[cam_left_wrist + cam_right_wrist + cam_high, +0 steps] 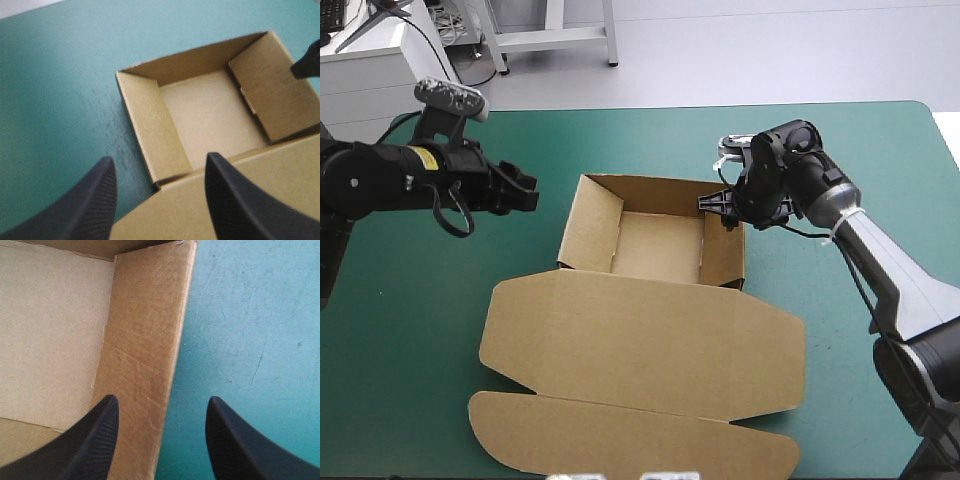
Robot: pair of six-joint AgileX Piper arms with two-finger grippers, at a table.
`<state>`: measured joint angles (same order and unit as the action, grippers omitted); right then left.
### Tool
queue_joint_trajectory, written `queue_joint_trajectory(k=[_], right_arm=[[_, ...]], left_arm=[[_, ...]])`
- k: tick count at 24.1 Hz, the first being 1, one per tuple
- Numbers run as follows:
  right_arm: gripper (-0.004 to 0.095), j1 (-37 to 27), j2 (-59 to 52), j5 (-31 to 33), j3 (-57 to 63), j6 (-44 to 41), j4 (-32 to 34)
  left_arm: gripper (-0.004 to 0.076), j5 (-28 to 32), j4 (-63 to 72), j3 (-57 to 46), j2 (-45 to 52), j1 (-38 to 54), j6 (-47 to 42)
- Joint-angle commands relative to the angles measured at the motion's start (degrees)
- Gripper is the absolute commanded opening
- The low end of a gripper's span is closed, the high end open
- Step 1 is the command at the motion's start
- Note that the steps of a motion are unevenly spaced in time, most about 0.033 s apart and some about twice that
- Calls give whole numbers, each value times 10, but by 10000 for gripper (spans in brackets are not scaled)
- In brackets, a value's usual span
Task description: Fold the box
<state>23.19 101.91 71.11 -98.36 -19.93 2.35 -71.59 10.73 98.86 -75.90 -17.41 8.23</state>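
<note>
The brown box (660, 245) stands mid-table as an open tray with four walls up. Its lid (640, 350) lies flat toward the front edge, ending in a rounded tuck flap (620, 435). My left gripper (527, 190) hovers open just left of the tray; in its wrist view the left gripper (160, 200) faces the box (210, 115) near the corner where the left wall meets the lid. My right gripper (722, 205) is open at the top of the right wall. In the right wrist view the right gripper (162, 440) straddles that wall (145, 340).
The teal-green cover (410, 330) surrounds the box on all sides. The table's far edge (720, 106) runs behind both grippers, and its right edge (945, 140) lies beyond the right arm. The tuck flap reaches close to the front edge.
</note>
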Motion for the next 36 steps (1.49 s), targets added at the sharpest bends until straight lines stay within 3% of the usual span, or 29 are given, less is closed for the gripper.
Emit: queue_joint_trajectory(k=[1,4,9,12,14,16,23,27,33,36], right_arm=[[495,-2,-6,5,-13,3,4],[495,-2,11,6,-13,1,4],[495,-2,48,6,-13,1,-2],[442,-2,66,6,-13,4,-23],[349,-2,74,6,-13,4,-23],[-2,-2,74,6,-13,5,-23],[-19,-8,71,6,-13,30,-20],[-19,-79,41,6,-17,49,51],[-19,-277,-7,6,-17,113,19],[-19,-370,-11,6,-17,140,20]], left_arm=[[195,-26,-5,-60,60,-2,13],[-10,-26,27,-122,106,-2,39],[-8,-17,44,-214,217,-2,72],[-8,-9,38,-270,291,-2,71],[-8,-8,38,-302,328,-2,71],[-8,6,38,-374,393,-2,71],[-8,66,23,-593,519,-2,71],[-8,58,16,-646,558,-2,71],[-8,69,-4,-652,590,-2,62],[-8,70,-67,-652,591,-2,-1]])
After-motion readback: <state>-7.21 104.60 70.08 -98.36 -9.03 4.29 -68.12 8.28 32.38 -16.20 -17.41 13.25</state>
